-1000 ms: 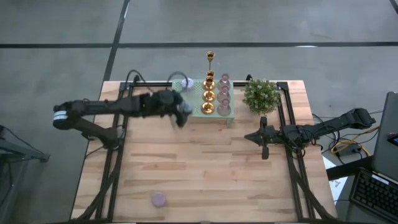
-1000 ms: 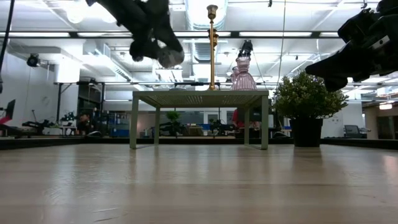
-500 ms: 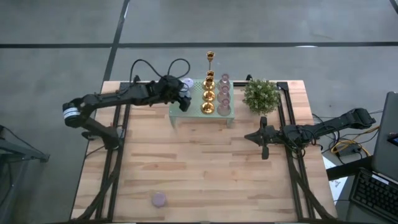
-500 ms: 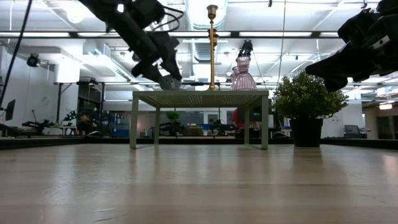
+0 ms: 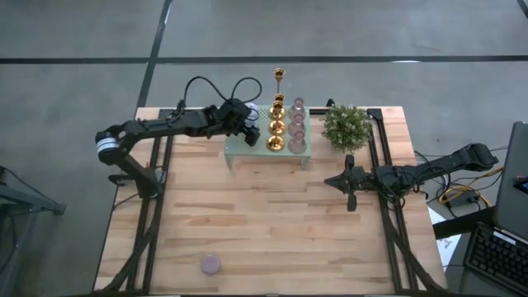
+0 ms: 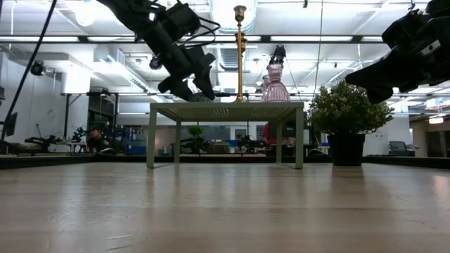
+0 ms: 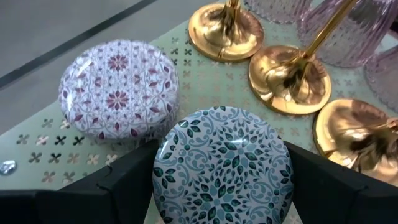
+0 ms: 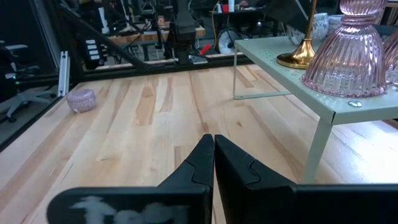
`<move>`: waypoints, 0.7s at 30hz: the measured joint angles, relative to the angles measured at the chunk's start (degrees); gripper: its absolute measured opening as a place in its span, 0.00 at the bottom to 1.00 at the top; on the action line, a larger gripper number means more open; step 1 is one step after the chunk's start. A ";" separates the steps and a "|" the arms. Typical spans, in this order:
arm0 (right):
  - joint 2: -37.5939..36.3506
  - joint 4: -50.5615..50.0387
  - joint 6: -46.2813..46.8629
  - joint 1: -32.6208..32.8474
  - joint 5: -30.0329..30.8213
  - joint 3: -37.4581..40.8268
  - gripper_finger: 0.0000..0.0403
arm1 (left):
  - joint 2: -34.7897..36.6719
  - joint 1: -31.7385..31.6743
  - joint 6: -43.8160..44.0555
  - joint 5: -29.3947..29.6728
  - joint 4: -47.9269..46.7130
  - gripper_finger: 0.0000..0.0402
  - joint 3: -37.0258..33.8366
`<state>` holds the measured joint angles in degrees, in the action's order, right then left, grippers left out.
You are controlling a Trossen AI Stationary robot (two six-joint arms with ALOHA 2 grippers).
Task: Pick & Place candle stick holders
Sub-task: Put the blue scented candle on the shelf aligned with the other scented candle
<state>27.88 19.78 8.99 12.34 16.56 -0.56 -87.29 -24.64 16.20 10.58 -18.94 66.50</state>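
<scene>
Two squat holders crowd the left gripper (image 7: 217, 186), whose fingers clamp the blue-patterned holder (image 7: 222, 167) on the green stand (image 7: 43, 140), the lilac one (image 7: 118, 87) just beside, so I'd guess sloppy releasing nudges it or the gold holders (image 7: 289, 78) nearby.

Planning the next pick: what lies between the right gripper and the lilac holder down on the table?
Only bare table: the right wrist view shows nothing between the right gripper and the lilac holder.

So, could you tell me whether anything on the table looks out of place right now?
One lilac holder sits alone near the table's front edge, far from the mint-green stand where the other holders are grouped. Nothing looks tipped, spilled or damaged.
</scene>
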 joint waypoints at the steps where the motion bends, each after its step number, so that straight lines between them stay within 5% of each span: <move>1: 0.02 -0.01 0.00 0.00 -0.02 0.00 0.02 | -0.08 0.00 0.00 0.01 -0.13 0.78 0.00; 15: 0.00 0.01 0.00 0.00 0.00 0.00 0.02 | -0.12 0.15 0.39 -0.40 -0.18 0.78 0.00; 21: 0.00 0.01 0.00 0.00 -0.02 0.00 0.02 | -0.12 0.15 0.33 -0.18 -0.49 0.87 0.00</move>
<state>27.88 19.79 8.99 12.34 16.54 -0.56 -87.42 -24.49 16.53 10.39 -19.44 66.50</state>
